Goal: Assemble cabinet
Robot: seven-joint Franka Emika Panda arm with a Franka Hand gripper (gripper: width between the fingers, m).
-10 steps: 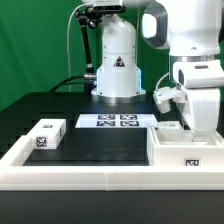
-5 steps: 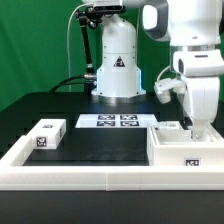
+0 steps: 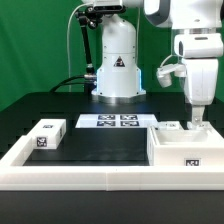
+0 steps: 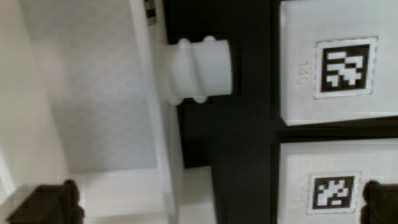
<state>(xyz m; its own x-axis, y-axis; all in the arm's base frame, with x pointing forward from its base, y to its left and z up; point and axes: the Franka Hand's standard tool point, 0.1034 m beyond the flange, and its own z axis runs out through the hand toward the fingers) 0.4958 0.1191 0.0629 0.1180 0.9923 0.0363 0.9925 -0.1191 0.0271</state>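
The cabinet [image 3: 188, 150], a large white open box with a tag on its front, sits at the exterior view's right. My gripper [image 3: 198, 121] hangs just above its back part, open and holding nothing. In the wrist view the gripper [image 4: 212, 205] shows dark fingertips [image 4: 45, 200] far apart over the cabinet's white wall [image 4: 89, 100], which has a round ribbed knob [image 4: 199, 70] on its side. Two white tagged faces [image 4: 347, 70] lie beyond a dark gap. A small white tagged block [image 3: 45, 133] lies at the exterior view's left.
The marker board [image 3: 115, 121] lies on the black table before the arm's base [image 3: 117, 65]. A long low white border rail [image 3: 90, 170] runs along the front and up the left side. A green backdrop stands behind.
My gripper has risen straight up from the cabinet, still open and empty. The cabinet and the small block have not moved.
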